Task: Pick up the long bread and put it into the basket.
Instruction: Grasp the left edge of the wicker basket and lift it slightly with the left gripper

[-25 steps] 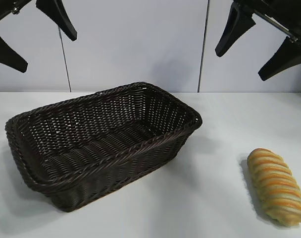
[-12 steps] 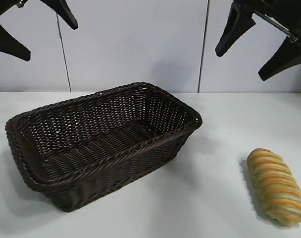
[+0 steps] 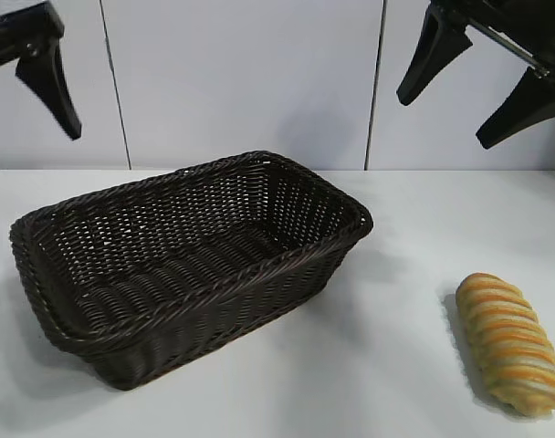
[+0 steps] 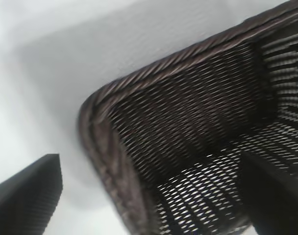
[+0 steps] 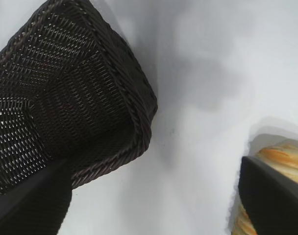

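The right gripper point(image 3: 469, 87) hung wide open, high above the bread point(image 3: 510, 343) lying on the table point(image 3: 396, 365), right of the empty basket point(image 3: 188, 265). It would need a sideways move, then a straight descent, fingers straddling the loaf's middle.

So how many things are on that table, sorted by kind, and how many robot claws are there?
Wicker basket: 1
Long bread: 1
Robot grippers: 2, the left gripper and the right gripper, both open, up above the table
Total: 4
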Available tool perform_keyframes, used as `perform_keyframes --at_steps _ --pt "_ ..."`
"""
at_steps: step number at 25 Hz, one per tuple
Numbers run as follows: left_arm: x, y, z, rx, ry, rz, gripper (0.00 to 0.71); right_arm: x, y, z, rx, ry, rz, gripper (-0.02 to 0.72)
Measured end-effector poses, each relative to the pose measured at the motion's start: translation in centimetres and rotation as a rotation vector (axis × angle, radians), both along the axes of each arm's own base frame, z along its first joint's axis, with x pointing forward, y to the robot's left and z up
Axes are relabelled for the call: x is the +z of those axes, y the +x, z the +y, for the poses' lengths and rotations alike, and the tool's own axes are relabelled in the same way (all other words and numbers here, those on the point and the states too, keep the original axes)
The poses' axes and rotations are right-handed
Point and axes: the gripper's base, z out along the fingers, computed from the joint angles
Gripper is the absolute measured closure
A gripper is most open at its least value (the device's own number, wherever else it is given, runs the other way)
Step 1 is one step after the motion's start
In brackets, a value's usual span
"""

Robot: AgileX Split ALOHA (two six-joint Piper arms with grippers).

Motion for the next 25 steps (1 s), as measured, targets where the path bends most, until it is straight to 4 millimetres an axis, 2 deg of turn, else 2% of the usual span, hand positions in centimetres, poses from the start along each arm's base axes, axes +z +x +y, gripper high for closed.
perform_keyframes --at_steps 3,8,11,16,20,25 --pt "-2.2 -0.5 -0.1 0.017 -0.022 0.018 0.015 0.0 0.0 0.0 0.002 -0.001 -0.001 0.040" --pt "-4.8 0.0 -0.3 0.005 -0.024 0.060 0.015 0.0 0.0 0.0 0.002 -0.001 -0.001 0.041" --pt "-5.7 0.4 -0.4 0.014 -0.028 0.057 0.015 0.0 0.0 0.0 0.002 -0.001 -0.001 0.041" --pt "-5.7 1.5 -0.8 0.005 -0.030 0.026 0.026 0.0 0.0 0.0 0.002 -0.001 -0.001 0.041" --pt "-5.4 2.3 -1.8 -0.024 -0.033 0.001 0.114 0.0 0.0 0.0 0.002 0.001 -0.002 0.041" --pt "-6.9 2.4 -2.3 -0.039 -0.024 0.053 0.287 0.0 0.0 0.0 0.001 0.002 -0.002 0.041"
